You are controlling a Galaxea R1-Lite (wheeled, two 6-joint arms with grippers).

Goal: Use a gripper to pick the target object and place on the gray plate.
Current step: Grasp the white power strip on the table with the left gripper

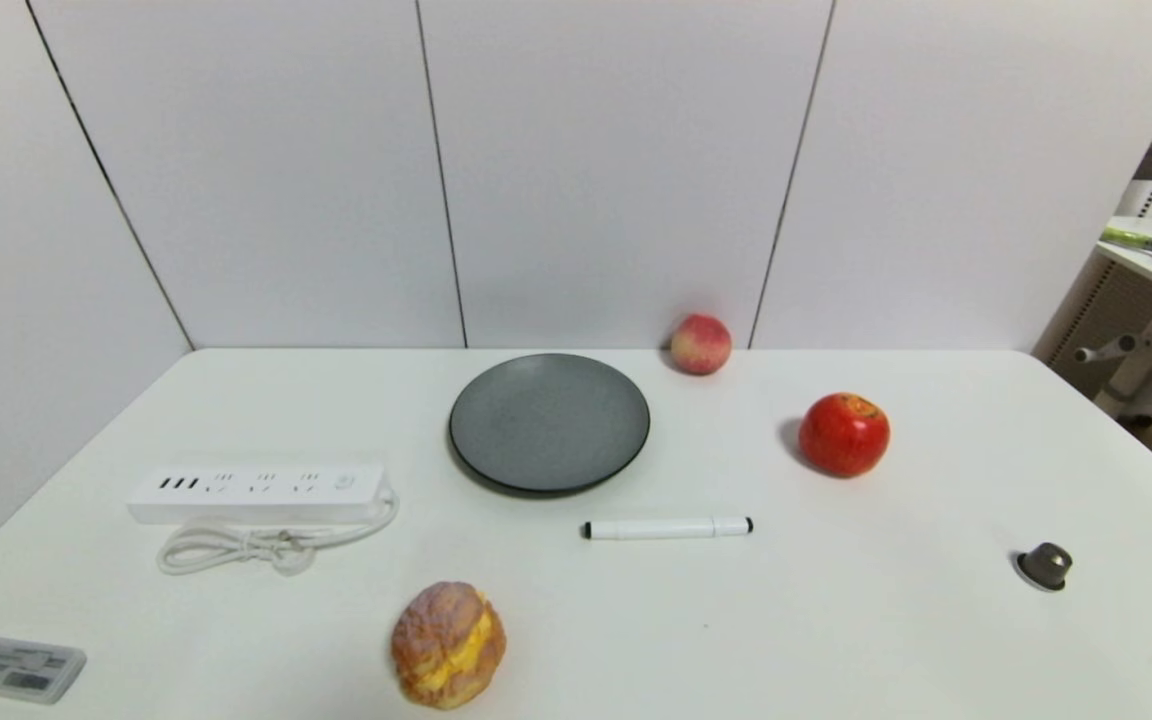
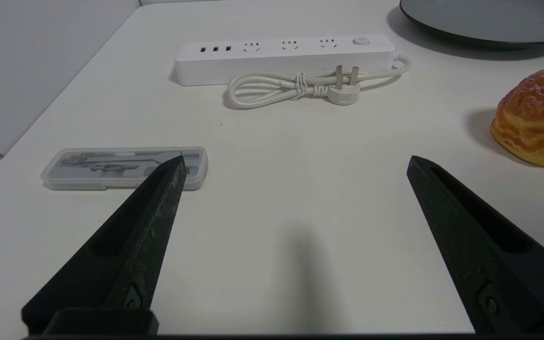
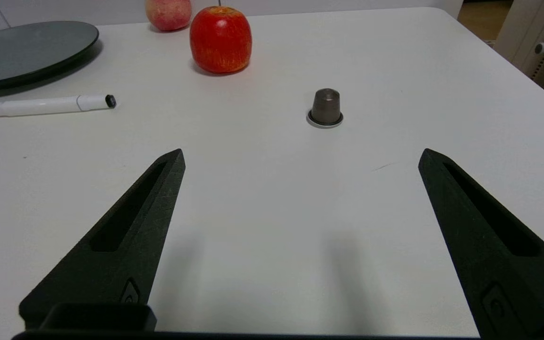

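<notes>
Power strip (image 1: 258,492) lies flat on the white table (image 1: 836,640) at left of the head frame, sockets up, cord (image 1: 266,545) bundled along its near side; nothing touches it. Neither arm appears in the head view.

Near edge: clear plastic case (image 1: 8,665) at lower left, contents hard to make out; bread roll (image 1: 448,645) at lower centre. Left gripper (image 2: 295,163), seen only in its wrist view, has fingers spread wide above bare table and holds nothing; one fingertip (image 2: 175,170) overlaps a corner of the case there. The roll is cut off at the right edge of that view, and the gray plate at upper right shows only a slice.

Right gripper (image 3: 300,156), likewise wide apart and empty, sits low over the table with a small dark capsule (image 3: 325,107) beyond it.

Mid-table: white marker (image 1: 666,528) at centre, capsule at far right. Beyond: gray plate (image 1: 549,422), empty, to the upper right of the strip and well apart from it; red apple (image 1: 844,434) to its right. Farthest, by the wall: peach (image 1: 701,344).
</notes>
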